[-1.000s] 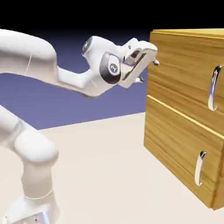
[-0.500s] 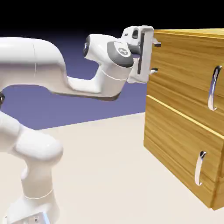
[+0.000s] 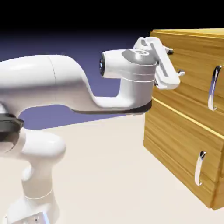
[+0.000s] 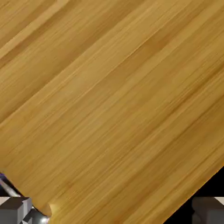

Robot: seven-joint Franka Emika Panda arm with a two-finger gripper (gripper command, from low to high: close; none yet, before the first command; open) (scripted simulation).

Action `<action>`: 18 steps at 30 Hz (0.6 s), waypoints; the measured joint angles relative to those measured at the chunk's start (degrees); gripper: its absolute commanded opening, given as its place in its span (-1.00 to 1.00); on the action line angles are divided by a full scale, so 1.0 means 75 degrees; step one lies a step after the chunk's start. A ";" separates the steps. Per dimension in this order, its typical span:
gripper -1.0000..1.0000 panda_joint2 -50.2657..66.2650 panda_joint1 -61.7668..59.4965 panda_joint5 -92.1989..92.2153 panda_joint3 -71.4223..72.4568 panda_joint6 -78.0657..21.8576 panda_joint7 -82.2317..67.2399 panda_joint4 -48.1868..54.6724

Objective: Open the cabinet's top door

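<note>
White glossy arm (image 3: 65,87), dark joint seam, grey fingertips (image 4: 15,210).

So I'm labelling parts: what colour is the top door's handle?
Shiny silver, a long curved bar handle on the golden-brown top door; clearest in the exterior view.

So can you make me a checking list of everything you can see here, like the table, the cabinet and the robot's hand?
Surface: pale table, bare where visible.
Job's things: cabinet of striped wood; top door shut, its long silver handle untouched; wood fills the hand view.
Clutter: nothing seen.
Grippers: gripper open, empty, at the top door's left part, short of the handle.
Cables: nothing seen.
Surroundings: blue-violet backdrop, black above.
</note>
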 measured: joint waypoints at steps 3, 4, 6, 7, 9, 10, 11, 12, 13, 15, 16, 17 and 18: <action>1.00 -0.0146 0.0404 -0.0997 -0.0447 -0.0005 -0.0392 0.0266; 1.00 -0.0194 0.0539 -0.1329 -0.0596 -0.0007 -0.0522 0.0354; 1.00 -0.0291 0.0808 -0.1994 -0.0894 -0.0011 -0.0783 0.0531; 1.00 -0.0340 0.0943 -0.2326 -0.1044 -0.0013 -0.0914 0.0620; 1.00 -0.0437 0.1212 -0.2991 -0.1342 -0.0016 -0.1175 0.0797; 1.00 -0.0486 0.1347 -0.3323 -0.1491 -0.0018 -0.1306 0.0886; 1.00 -0.0534 0.1481 -0.3655 -0.1640 -0.0020 -0.1436 0.0974; 1.00 -0.0583 0.1616 -0.3988 -0.1789 -0.0022 -0.1567 0.1063; 1.00 -0.0627 0.1738 -0.4289 -0.1924 -0.0023 -0.1685 0.1143; 1.00 -0.0583 0.2029 -0.4290 -0.2088 -0.0028 -0.1695 0.1384; 1.00 -0.0544 0.2287 -0.4290 -0.2234 -0.0032 -0.1704 0.1598; 1.00 -0.0501 0.2573 -0.4290 -0.2395 -0.0037 -0.1714 0.1834; 1.00 -0.0462 0.2834 -0.4290 -0.2542 -0.0041 -0.1723 0.2051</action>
